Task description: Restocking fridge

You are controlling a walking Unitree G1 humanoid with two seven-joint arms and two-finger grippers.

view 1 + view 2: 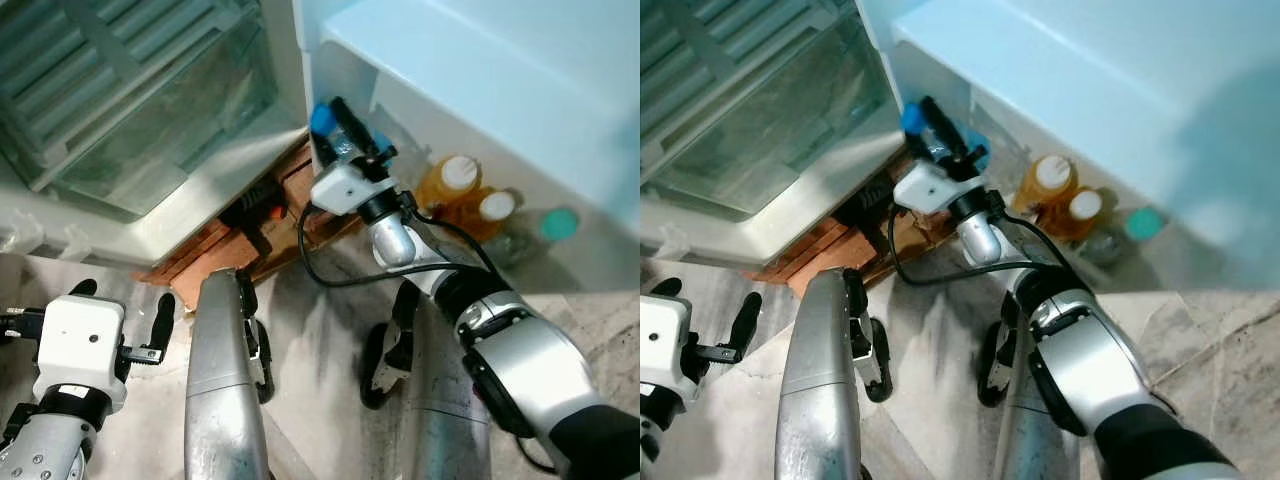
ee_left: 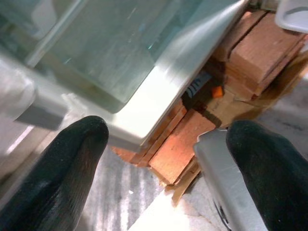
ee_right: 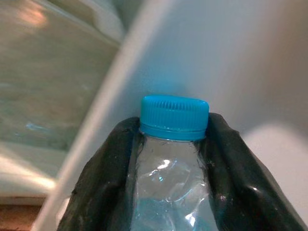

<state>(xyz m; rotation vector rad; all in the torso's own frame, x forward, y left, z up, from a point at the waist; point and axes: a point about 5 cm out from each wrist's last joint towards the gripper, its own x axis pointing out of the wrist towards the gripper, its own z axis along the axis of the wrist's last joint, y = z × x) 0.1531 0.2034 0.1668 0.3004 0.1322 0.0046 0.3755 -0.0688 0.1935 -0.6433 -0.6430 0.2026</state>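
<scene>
An open fridge (image 1: 180, 200) is seen from above, standing on a grey marbled floor (image 1: 330, 300); its base is propped on reddish wooden blocks (image 1: 200, 255). A clear glass drawer (image 1: 150, 130) is noted low in the cabinet, and the door shelf (image 1: 560, 250) is seen at the right. Three containers are counted in that door shelf: two amber bottles with white caps (image 1: 455, 180) (image 1: 492, 212) and one clear bottle with a teal cap (image 1: 548, 228), standing close together. One further bottle (image 3: 171, 168), clear with a blue cap, is held by the right gripper (image 1: 345, 135), whose two fingers are closed against its neck just below the cap. This bottle is held at the lower corner of the door, beside the cabinet's edge and above the blocks. The left gripper (image 2: 168, 159) is held low at the robot's left, its fingers spread wide with nothing between them, pointed toward the fridge base and blocks. Open floor is observed between the robot's legs and the blocks; the door shelf left of the amber bottles is unoccupied.
</scene>
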